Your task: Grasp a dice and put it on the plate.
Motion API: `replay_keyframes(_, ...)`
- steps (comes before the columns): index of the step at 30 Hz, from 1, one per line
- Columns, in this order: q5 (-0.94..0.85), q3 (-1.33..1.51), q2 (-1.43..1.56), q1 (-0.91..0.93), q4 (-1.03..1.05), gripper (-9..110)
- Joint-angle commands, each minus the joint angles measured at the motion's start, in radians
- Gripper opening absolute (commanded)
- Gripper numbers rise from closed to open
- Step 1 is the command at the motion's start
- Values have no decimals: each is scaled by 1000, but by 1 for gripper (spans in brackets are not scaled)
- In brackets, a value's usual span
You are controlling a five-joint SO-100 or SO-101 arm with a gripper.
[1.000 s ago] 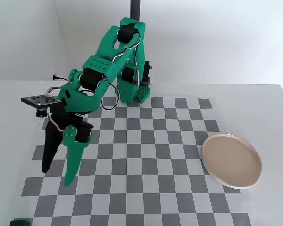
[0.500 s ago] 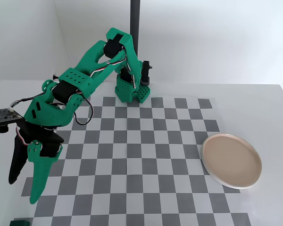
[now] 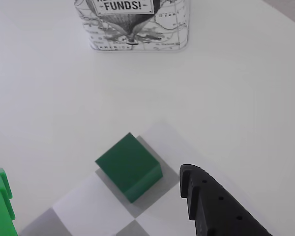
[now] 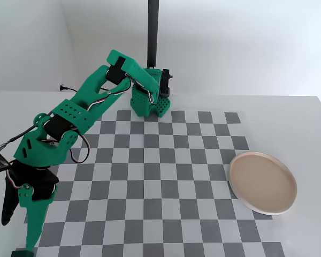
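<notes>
In the wrist view the dice (image 3: 129, 167), a plain dark green cube, rests on a grey square at the corner of the checker mat. My gripper (image 3: 96, 172) is open above it; the black finger (image 3: 211, 206) stands to the cube's right, apart from it, and the green finger (image 3: 0, 206) is far to its left. In the fixed view the gripper (image 4: 17, 234) hangs over the mat's front left corner, where its green finger just reaches the dice's back edge. The beige-pink plate (image 4: 263, 183) lies empty at the mat's right edge.
A printed tin (image 3: 132, 24) marked "FUNDS!" stands on the white table beyond the dice in the wrist view. The arm's base (image 4: 148, 104) is at the back of the checker mat (image 4: 166, 176), in front of a dark pole (image 4: 153, 32).
The arm has swung left and forward, carrying the open gripper from the mat's left side down to its front left corner over the dice.
</notes>
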Motion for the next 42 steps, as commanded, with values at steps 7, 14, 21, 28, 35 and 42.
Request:
replay_keyframes(7, 2, -480, -209, 15, 112, 33)
replay_keyframes(14, -5, -615, -311, 11, 135, 33)
replay_keyframes(21, -3, -704, -399, 2, 127, 33)
replay_keyframes(28, -6, -723, -436, -3, 110, 33)
replay_keyframes(35, -15, -729, -491, -3, 74, 34)
replay_keyframes(42, -29, -759, -548, -5, 54, 34)
